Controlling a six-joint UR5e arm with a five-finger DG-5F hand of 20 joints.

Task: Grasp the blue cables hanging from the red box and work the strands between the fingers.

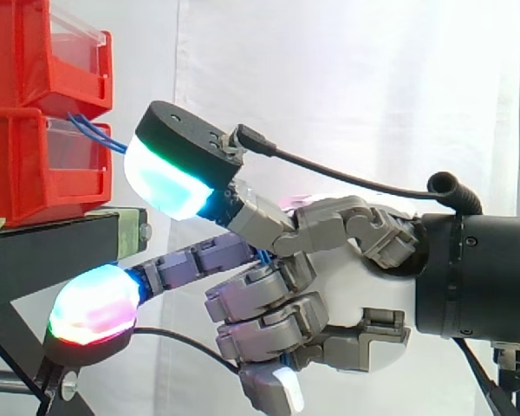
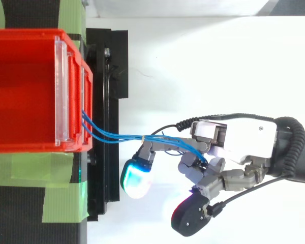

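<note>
Curling my fingers (image 2: 195, 170) partway closed, I have the blue cables (image 2: 117, 136) threaded among them, so my hand (image 2: 244, 140) has a hold on the strands. It hangs just off the front edge of the black stand (image 2: 109, 76). From my palm the strands run nearly straight away from me, bunched close together. They cross the stand's front edge to the front lip of the red box (image 2: 30, 31), leaving it near one front corner. Their long axis lies along my own reach, so I judge the next move is rolling fingers across that line, not tugging back along it.
</note>
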